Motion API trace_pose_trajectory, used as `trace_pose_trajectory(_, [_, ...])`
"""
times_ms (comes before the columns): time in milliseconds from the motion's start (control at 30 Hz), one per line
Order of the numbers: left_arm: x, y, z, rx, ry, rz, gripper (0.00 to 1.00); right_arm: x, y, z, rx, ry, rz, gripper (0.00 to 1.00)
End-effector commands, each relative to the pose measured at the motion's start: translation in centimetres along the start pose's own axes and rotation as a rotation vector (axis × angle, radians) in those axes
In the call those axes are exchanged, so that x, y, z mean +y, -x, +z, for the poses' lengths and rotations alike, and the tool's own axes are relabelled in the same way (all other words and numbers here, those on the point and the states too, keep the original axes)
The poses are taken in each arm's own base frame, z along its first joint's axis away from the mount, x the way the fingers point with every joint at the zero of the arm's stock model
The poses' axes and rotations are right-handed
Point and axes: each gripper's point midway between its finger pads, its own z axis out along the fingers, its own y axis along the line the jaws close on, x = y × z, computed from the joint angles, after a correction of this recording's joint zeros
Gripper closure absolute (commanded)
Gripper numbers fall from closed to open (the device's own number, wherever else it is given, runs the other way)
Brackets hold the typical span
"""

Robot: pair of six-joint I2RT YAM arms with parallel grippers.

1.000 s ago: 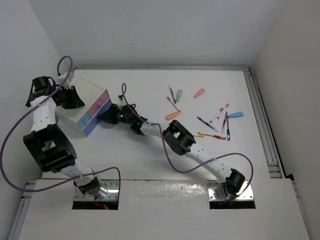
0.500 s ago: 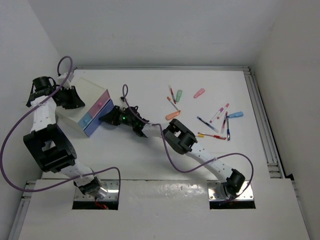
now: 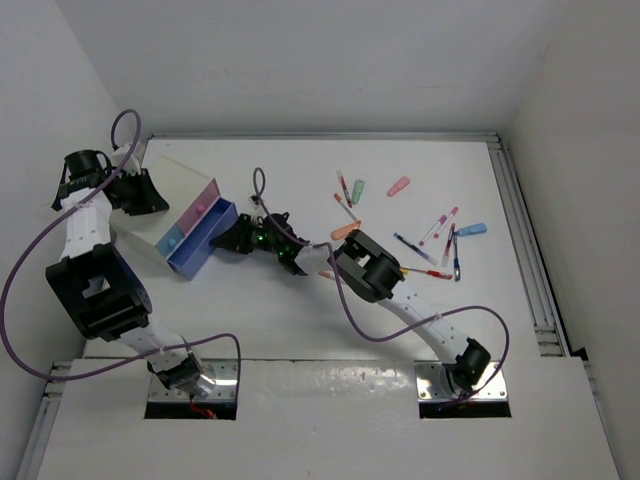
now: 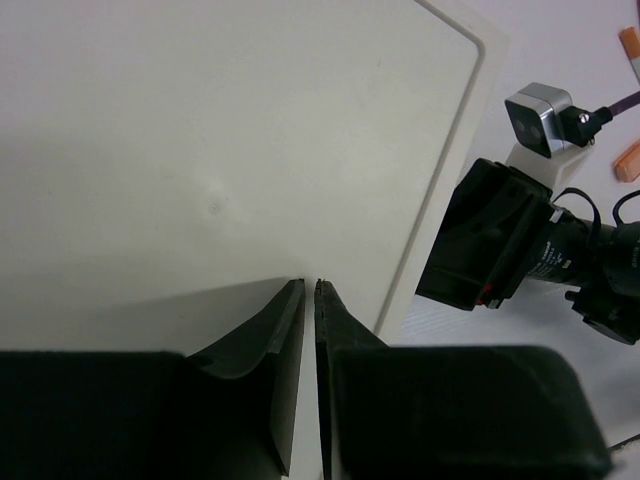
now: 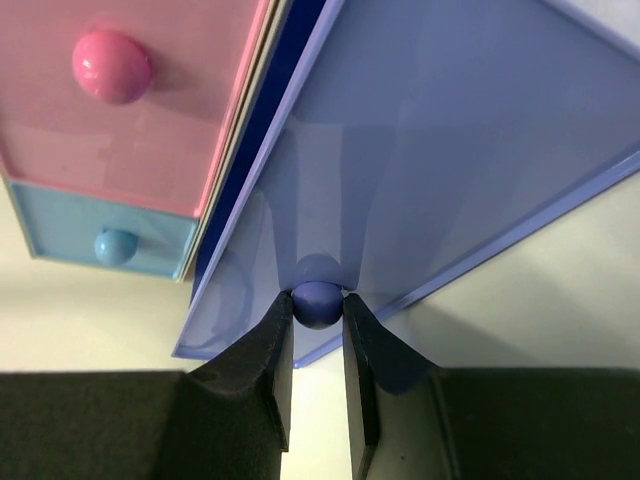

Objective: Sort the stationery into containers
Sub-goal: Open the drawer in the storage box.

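Observation:
The containers are drawers of a small white cabinet (image 3: pixel 163 197) at the left. My right gripper (image 5: pixel 318 310) is shut on the round knob (image 5: pixel 318 303) of the blue drawer (image 3: pixel 206 238), which stands pulled out towards the table's middle. The pink drawer (image 5: pixel 150 110) and the light-blue drawer (image 5: pixel 100 240) are closed. My left gripper (image 4: pixel 310 285) is shut with nothing in it, its tips against the cabinet's top (image 4: pixel 200 150). The stationery lies scattered at the right: an orange piece (image 3: pixel 345 230), a green piece (image 3: pixel 358 190), a pink piece (image 3: pixel 398 186), a light-blue piece (image 3: pixel 472 230) and thin pens (image 3: pixel 441 225).
The right arm (image 3: pixel 365 272) stretches across the table from its base to the drawer. White walls close in on the left, back and right. A metal rail (image 3: pixel 530 270) runs along the right edge.
The right gripper has closed on the blue drawer's knob and drawn the drawer out of the cabinet, towards the right. The left gripper has stayed on the cabinet.

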Motion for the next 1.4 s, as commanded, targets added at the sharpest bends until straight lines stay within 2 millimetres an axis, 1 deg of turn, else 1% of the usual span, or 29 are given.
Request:
trace_pose_trajectory(0, [3.2, -8.3, 1.6, 0.294, 0.127, -0.117, 0.81, 6.5, 3.6, -0.9, -0.052, 0.143, -0.083, 1.00])
trace_pose_trajectory(67, [3.1, -8.1, 1.7, 0.286, 0.120, -0.124, 0.81, 6.0, 3.1, -1.6, -0.037, 0.130, -0.078, 1.00])
trace_pose_trajectory(100, [3.1, -7.9, 1.7, 0.281, 0.117, -0.123, 0.81, 6.3, 3.5, -1.8, -0.042, 0.134, -0.081, 1.00])
trace_pose_trajectory(300, [2.8, -7.6, 1.9, 0.283, 0.107, -0.129, 0.81, 5.6, 3.1, -3.5, -0.019, 0.098, -0.057, 1.00])
trace_pose_trajectory(333, [2.7, -7.7, 2.0, 0.286, 0.105, -0.129, 0.81, 6.2, 3.2, -3.8, -0.016, 0.103, -0.058, 1.00])
trace_pose_trajectory(367, [2.6, -7.6, 2.1, 0.285, 0.104, -0.126, 0.81, 5.6, 2.7, -4.3, -0.007, 0.086, -0.047, 1.00])
trace_pose_trajectory(433, [2.5, -7.6, 2.3, 0.286, 0.102, -0.126, 0.81, 5.4, 2.2, -4.9, 0.008, 0.071, -0.036, 1.00])
trace_pose_trajectory(500, [2.3, -7.5, 2.4, 0.284, 0.099, -0.125, 0.81, 5.5, 1.9, -5.3, 0.019, 0.068, -0.029, 1.00])
trace_pose_trajectory(533, [2.3, -7.5, 2.5, 0.281, 0.098, -0.125, 0.81, 5.1, 1.5, -5.6, 0.027, 0.056, -0.020, 1.00])
trace_pose_trajectory(567, [2.1, -7.4, 2.5, 0.279, 0.094, -0.123, 0.81, 5.5, 1.6, -5.8, 0.028, 0.058, -0.019, 1.00])
trace_pose_trajectory(633, [2.0, -7.4, 2.7, 0.279, 0.094, -0.125, 0.81, 5.4, 1.3, -6.3, 0.038, 0.051, -0.013, 1.00])
trace_pose_trajectory(667, [1.9, -7.4, 2.8, 0.279, 0.091, -0.124, 0.81, 5.8, 1.3, -6.5, 0.039, 0.056, -0.015, 1.00])
trace_pose_trajectory(733, [1.6, -7.4, 3.0, 0.280, 0.087, -0.119, 0.82, 5.7, 0.9, -6.8, 0.052, 0.051, -0.008, 1.00])
trace_pose_trajectory(967, [1.0, -6.6, 3.2, 0.263, 0.083, -0.100, 0.81, 6.2, 1.3, -7.3, 0.052, 0.051, -0.006, 0.99])
trace_pose_trajectory(1000, [1.0, -6.6, 3.2, 0.264, 0.082, -0.099, 0.81, 6.1, 1.2, -7.3, 0.056, 0.048, 0.000, 0.96])
trace_pose_trajectory(1033, [0.9, -6.5, 3.2, 0.261, 0.084, -0.095, 0.81, 6.1, 1.3, -7.4, 0.058, 0.046, 0.003, 0.89])
trace_pose_trajectory(1067, [0.8, -6.4, 3.3, 0.262, 0.085, -0.087, 0.81, 6.1, 1.4, -7.5, 0.061, 0.047, 0.006, 0.67])
trace_pose_trajectory(1100, [0.8, -6.2, 3.3, 0.260, 0.090, -0.084, 0.81, 6.2, 1.3, -7.7, 0.066, 0.048, 0.008, 0.58])
trace_pose_trajectory(1133, [0.8, -6.2, 3.4, 0.258, 0.092, -0.081, 0.81, 6.2, 1.3, -7.7, 0.070, 0.050, 0.011, 0.45])
trace_pose_trajectory(1200, [0.7, -5.9, 3.4, 0.255, 0.091, -0.078, 0.80, 6.3, 1.1, -7.9, 0.075, 0.050, 0.012, 0.36])
trace_pose_trajectory(1233, [0.6, -5.8, 3.4, 0.254, 0.090, -0.075, 0.79, 6.4, 1.1, -8.0, 0.079, 0.053, 0.012, 0.30])
trace_pose_trajectory(1300, [0.4, -5.2, 3.4, 0.242, 0.085, -0.067, 0.77, 6.5, 1.1, -8.1, 0.082, 0.055, 0.012, 0.26])
trace_pose_trajectory(1367, [-0.2, -4.5, 3.3, 0.225, 0.053, -0.051, 0.74, 6.8, 1.0, -8.4, 0.088, 0.055, 0.005, 0.25])
